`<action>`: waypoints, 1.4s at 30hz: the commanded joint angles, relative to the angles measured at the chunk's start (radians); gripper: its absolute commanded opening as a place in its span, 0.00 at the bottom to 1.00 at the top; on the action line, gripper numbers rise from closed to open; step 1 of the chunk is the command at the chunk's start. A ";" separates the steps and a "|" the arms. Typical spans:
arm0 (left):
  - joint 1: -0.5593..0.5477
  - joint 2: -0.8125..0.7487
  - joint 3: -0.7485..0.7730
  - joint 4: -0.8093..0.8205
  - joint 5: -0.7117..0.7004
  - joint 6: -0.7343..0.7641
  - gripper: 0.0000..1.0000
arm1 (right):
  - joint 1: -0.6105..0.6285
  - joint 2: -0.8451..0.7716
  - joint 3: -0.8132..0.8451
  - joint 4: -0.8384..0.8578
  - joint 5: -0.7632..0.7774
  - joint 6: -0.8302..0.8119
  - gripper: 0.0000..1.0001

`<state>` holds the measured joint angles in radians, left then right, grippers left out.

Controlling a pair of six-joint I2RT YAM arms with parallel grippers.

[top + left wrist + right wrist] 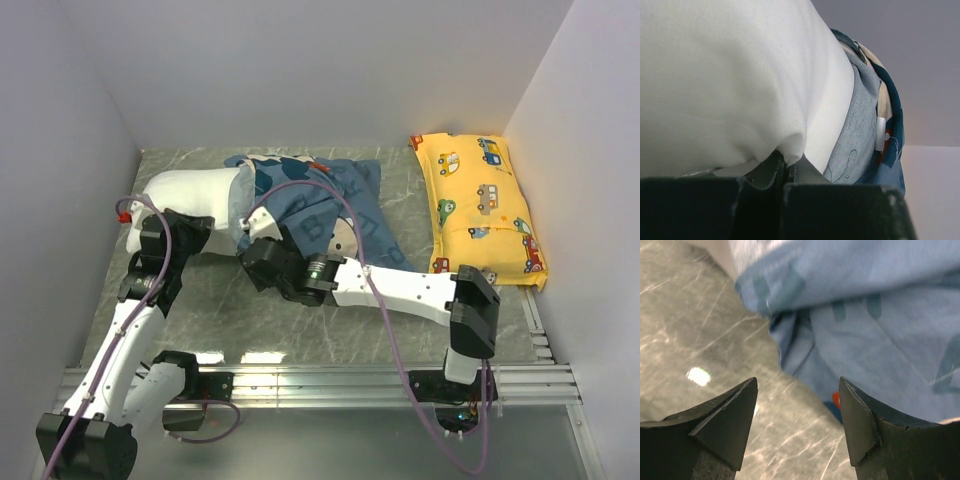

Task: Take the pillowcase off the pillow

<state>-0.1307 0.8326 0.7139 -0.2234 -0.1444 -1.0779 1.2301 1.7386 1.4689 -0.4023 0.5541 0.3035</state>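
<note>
- The top external camera looks down from behind over the table (220, 312).
- The left wrist camera sits tight against the pillow (715, 75).
- The right wrist camera faces down, close, onto the pillowcase (880, 315), which all views share.

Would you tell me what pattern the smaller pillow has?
Yellow pillow, printed with cars; top external view.

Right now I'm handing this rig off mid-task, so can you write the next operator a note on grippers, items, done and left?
Left gripper: shut on a fold at the bared end of the plump white pillow.
Right gripper: open, holding nothing, over the table by the edge of the dusty-blue mouse-print fabric pillowcase.
Done: case partly off, one pillow end exposed.
Left: grip the case and pull it fully off.
</note>
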 commanded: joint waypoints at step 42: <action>0.400 0.161 0.105 0.111 0.261 0.075 0.00 | -0.447 -0.294 -0.335 0.006 -0.038 0.094 0.00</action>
<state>0.1223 0.9840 0.7860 -0.2649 0.0963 -1.0332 0.9340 1.6192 1.2476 -0.3496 0.4675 0.3595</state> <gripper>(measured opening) 0.025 0.009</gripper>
